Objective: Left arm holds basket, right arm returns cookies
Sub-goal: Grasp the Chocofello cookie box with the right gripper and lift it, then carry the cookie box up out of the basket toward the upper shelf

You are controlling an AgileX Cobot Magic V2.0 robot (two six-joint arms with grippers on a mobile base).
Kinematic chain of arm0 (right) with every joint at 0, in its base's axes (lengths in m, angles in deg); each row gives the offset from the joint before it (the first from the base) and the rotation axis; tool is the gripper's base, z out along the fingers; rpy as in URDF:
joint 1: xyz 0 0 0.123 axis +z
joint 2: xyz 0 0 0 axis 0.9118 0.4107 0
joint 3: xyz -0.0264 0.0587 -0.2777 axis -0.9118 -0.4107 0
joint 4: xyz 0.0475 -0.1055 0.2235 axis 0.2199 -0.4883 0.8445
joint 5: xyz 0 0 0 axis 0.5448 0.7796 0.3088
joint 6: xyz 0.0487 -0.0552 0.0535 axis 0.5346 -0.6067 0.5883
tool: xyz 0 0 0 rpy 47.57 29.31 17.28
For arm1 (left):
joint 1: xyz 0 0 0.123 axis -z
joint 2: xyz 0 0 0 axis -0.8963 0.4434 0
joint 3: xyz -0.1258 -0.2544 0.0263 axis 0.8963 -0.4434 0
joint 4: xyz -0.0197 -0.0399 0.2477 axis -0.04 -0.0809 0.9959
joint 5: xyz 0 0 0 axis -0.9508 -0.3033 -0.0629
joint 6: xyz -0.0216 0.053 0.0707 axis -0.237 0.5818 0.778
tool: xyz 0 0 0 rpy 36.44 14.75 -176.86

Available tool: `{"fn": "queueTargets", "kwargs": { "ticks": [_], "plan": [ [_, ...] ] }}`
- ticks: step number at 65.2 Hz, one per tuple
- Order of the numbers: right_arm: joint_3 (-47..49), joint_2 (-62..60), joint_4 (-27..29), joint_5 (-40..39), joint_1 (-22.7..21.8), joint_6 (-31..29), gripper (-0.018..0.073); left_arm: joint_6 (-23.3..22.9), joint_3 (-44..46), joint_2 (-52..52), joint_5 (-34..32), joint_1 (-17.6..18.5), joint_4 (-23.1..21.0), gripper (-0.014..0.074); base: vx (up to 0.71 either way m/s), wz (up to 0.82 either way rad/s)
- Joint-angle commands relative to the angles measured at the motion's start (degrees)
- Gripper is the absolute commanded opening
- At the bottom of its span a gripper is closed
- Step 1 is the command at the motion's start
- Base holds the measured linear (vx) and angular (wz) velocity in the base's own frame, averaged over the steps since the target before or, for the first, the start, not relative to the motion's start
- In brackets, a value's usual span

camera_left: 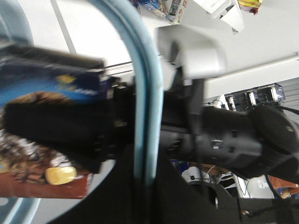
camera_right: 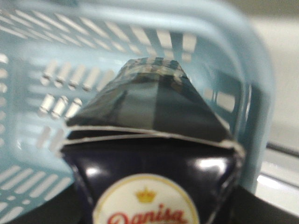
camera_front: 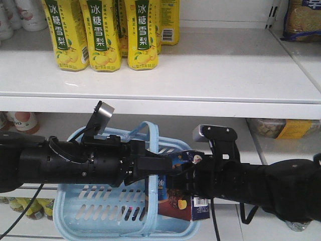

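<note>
- a row of yellow drink cartons (camera_front: 103,35) with green labels stands at the left of the upper white shelf (camera_front: 210,70); the shelf to their right is bare up to a brown bag at the far right.
- small bottles (camera_front: 25,121) sit at the far left of the lower shelf, partly hidden behind the arm.
- the left arm (camera_front: 50,163) reaches in from the left edge, cables exposed, with a small silver-grey camera (camera_front: 104,111) raised on a stalk above it.
- the left claw (camera_front: 153,165) is clenched on the arched handle (camera_front: 153,134) of the basket (camera_front: 80,201); in the left wrist view the light blue handle runs top to bottom right through the middle of the frame.
- the basket hangs in front of the lower shelf, below both arms, its open top and slotted walls turned toward the front view.
- the cookie box (camera_front: 173,203) stands in the right end of the basket, its navy top near the handle and its white barcode panel at the lower right.
- the right claw (camera_front: 188,163) is grasping the cookie box near its top; the left wrist view shows a black finger pressed across the box face.
- in the right wrist view the box fills the foreground, its oval logo (camera_right: 145,205) reading "danisa", with the basket wall behind it.
- the right arm (camera_front: 261,183) comes in from the right edge, a flat grey module (camera_front: 214,132) on top of it.
- a packet (camera_front: 281,128) lies on the lower shelf at the right.
</note>
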Motion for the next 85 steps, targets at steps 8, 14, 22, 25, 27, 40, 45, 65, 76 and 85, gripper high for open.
{"fn": "queueTargets", "kwargs": {
  "ticks": [8,14,22,25,27,40,45,65,76,85],
  "plan": [
    [0.9,-9.6,-1.3,-2.0,-0.3,-0.1,0.0202,0.7,1.7,-2.2,1.5,-0.1,-3.3,-0.0006,0.00,0.00],
    [0.4,-13.0,-2.3,-5.1,-0.3,-0.1,0.0202,0.7,1.7,-2.2,1.5,-0.1,-3.3,-0.0006,0.00,0.00],
    [-0.7,-17.4,-3.2,-9.6,-0.3,-0.1,0.0202,0.7,1.7,-2.2,1.5,-0.1,-3.3,-0.0006,0.00,0.00],
    [-1.1,-19.1,-3.2,-10.6,-0.3,-0.1,0.0203,0.7,1.7,-2.2,1.5,-0.1,-3.3,-0.0006,0.00,0.00],
    [-1.3,-20.4,-3.2,-10.8,-0.3,-0.2,0.0202,0.7,1.7,-2.2,1.5,-0.1,-3.3,-0.0006,0.00,0.00],
    [-1.3,-28.3,-3.3,-11.5,-0.3,-2.5,0.0204,0.7,1.7,-2.2,1.5,-0.1,-3.3,-0.0006,0.00,0.00],
    [-1.3,-31.0,-3.3,-11.5,-0.3,-3.3,0.0204,0.7,1.7,-2.2,1.5,-0.1,-3.3,-0.0006,0.00,0.00],
    [-1.3,-40.7,-3.3,-13.0,-0.3,-5.1,0.0204,0.7,1.7,-2.2,1.5,-0.1,-3.3,-0.0006,0.00,0.00],
    [-1.1,-46.1,-3.3,-14.0,-0.3,-6.7,0.0204,0.7,1.7,-2.2,1.5,-0.1,-3.3,-0.0006,0.00,0.00],
    [1.3,-48.1,-3.3,-18.5,-0.3,-10.3,0.0204,0.7,1.7,-2.2,1.5,-0.1,-3.3,-0.0006,0.00,0.00]
  ]
}}
